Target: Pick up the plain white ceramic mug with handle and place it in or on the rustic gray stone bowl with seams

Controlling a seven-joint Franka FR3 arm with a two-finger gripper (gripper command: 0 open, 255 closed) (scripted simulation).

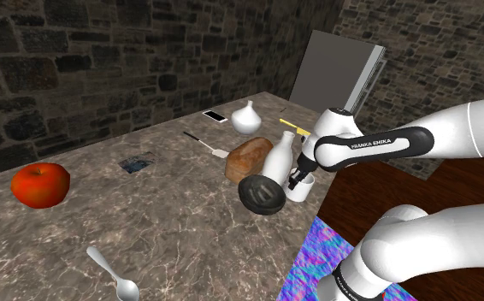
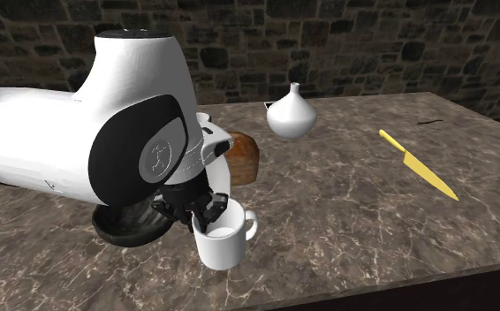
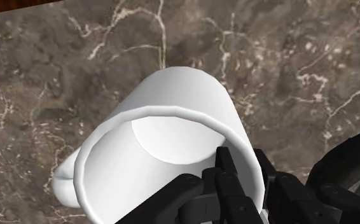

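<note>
The plain white mug (image 1: pixel 301 191) (image 2: pixel 223 244) (image 3: pixel 172 121) is at the marble counter's near edge, its handle (image 2: pixel 251 226) pointing away from the bowl. My black gripper (image 1: pixel 298 177) (image 2: pixel 206 210) (image 3: pixel 236 184) comes down on its rim and is shut on the mug's wall, one finger inside and one outside. The dark grey stone bowl (image 1: pixel 262 194) (image 2: pixel 126 227) (image 3: pixel 353 184) sits right beside the mug, partly hidden by my arm in the second exterior view. I cannot tell whether the mug rests on the counter or hangs just above it.
A white bottle (image 1: pixel 276 158) and a brown bread loaf (image 1: pixel 247 156) (image 2: pixel 244 157) stand just behind the bowl. Farther off are a white vase (image 2: pixel 292 113), a yellow knife (image 2: pixel 419 164), a red apple (image 1: pixel 40 184) and a spoon (image 1: pixel 112 272). The counter edge (image 2: pixel 398 281) runs close by the mug.
</note>
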